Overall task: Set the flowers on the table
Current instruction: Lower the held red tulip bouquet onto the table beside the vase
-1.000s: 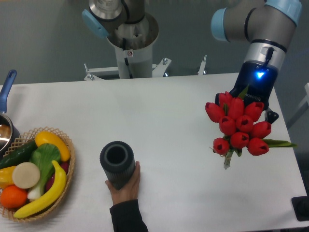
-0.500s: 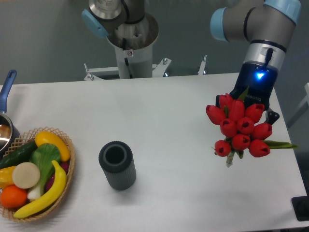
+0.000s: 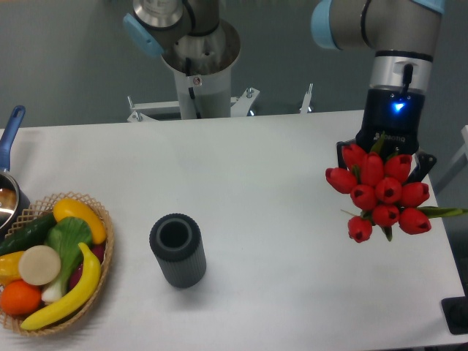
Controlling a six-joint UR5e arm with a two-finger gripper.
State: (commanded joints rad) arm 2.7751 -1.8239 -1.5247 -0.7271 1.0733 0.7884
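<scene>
At the right end of the table (image 3: 263,168), raised clear of its white top: one bunch of red tulips (image 3: 380,194), heads turned toward the camera, a green leaf sticking out to the right near the table edge. You have the bunch carried by the gripper (image 3: 385,152), which sits behind and above the blooms; the fingers are hidden by the flowers, so the grip itself cannot be made out, though the bunch hangs from nothing else and is judged to be clamped by its stems. Held this way, heads outward and stems back toward the wrist, the bunch would most likely go down on its side; judge the placing as not yet done. Wrist module above the gripper shows a blue light. Further left, well apart from the flowers: one dark grey ribbed cylindrical vase (image 3: 178,249), upright, mouth open and nothing in it, standing alone near the front of the table. At the far left edge: one woven basket (image 3: 100,284) holding a banana, an orange, a cucumber and other produce. Behind the basket, partly cut off: a saucepan with a blue handle (image 3: 11,135).
</scene>
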